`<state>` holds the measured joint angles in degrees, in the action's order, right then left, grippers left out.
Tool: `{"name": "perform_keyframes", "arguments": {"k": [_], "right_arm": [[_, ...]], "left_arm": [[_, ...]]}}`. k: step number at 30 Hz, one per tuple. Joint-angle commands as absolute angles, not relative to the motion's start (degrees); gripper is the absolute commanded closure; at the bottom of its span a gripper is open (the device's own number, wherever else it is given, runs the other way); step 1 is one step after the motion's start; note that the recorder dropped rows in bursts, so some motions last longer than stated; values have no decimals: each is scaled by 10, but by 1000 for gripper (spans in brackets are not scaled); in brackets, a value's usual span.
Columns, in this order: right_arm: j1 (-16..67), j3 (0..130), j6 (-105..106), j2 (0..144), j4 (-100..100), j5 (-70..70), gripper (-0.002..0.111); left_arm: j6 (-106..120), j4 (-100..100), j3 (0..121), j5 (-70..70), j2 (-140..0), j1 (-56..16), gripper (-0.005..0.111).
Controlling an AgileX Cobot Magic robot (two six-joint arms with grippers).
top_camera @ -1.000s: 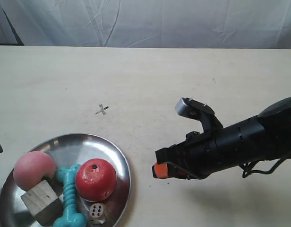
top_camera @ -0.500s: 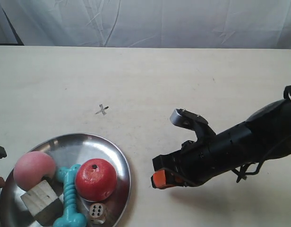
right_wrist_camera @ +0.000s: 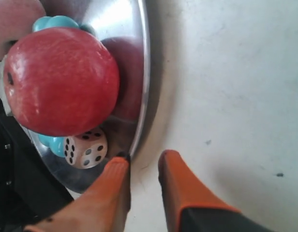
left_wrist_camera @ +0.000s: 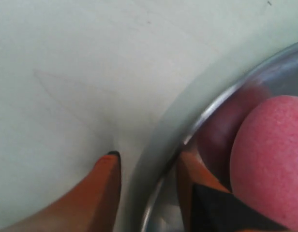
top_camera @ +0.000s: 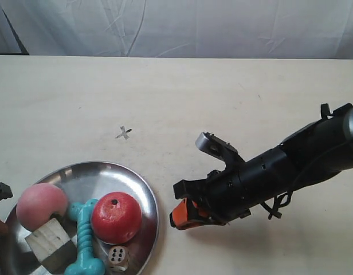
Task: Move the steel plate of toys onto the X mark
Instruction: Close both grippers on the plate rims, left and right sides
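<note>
The steel plate (top_camera: pixel 110 170) lies at the near left and holds a red ball (top_camera: pixel 116 217), pink ball (top_camera: pixel 41 206), teal bone (top_camera: pixel 85 240), wooden cube (top_camera: pixel 49 243) and die (top_camera: pixel 118 258). The X mark (top_camera: pixel 124 133) is on the table just beyond the plate. My right gripper (top_camera: pixel 177 213) is close beside the plate's right rim. In the right wrist view it (right_wrist_camera: pixel 145 157) is open, one fingertip at the rim (right_wrist_camera: pixel 144 72) near the die (right_wrist_camera: pixel 85 148). My left gripper (left_wrist_camera: pixel 146 159) is open and straddles the opposite rim (left_wrist_camera: pixel 207 113) beside the pink ball (left_wrist_camera: pixel 270 159).
A pale wooden table (top_camera: pixel 222 97) stretches behind and to the right of the plate. A white cloth backdrop (top_camera: pixel 182 26) hangs along the far edge. The black right arm (top_camera: pixel 291 166) crosses the table's right side low over it.
The right arm has slid left and down toward the plate's rim. The left gripper has edged in at the exterior view's left edge. The plate and the toys have stayed put.
</note>
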<state>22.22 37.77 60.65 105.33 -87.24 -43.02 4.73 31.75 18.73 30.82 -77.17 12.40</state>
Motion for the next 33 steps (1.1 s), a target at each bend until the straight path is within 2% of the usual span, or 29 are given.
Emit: {"name": "perform_keyframes", "arguments": {"k": [1, 11, 33], "right_arm": [[224, 380, 614, 1076, -890, -433, 83], [224, 398, 619, 1088, -891, -449, 83], [224, 398, 623, 1088, -907, -444, 83]], "left_arm": [[52, 325, 190, 306, -773, 124, 69], [127, 375, 190, 309, -773, 124, 69], [146, 393, 190, 313, -808, 124, 69]]}}
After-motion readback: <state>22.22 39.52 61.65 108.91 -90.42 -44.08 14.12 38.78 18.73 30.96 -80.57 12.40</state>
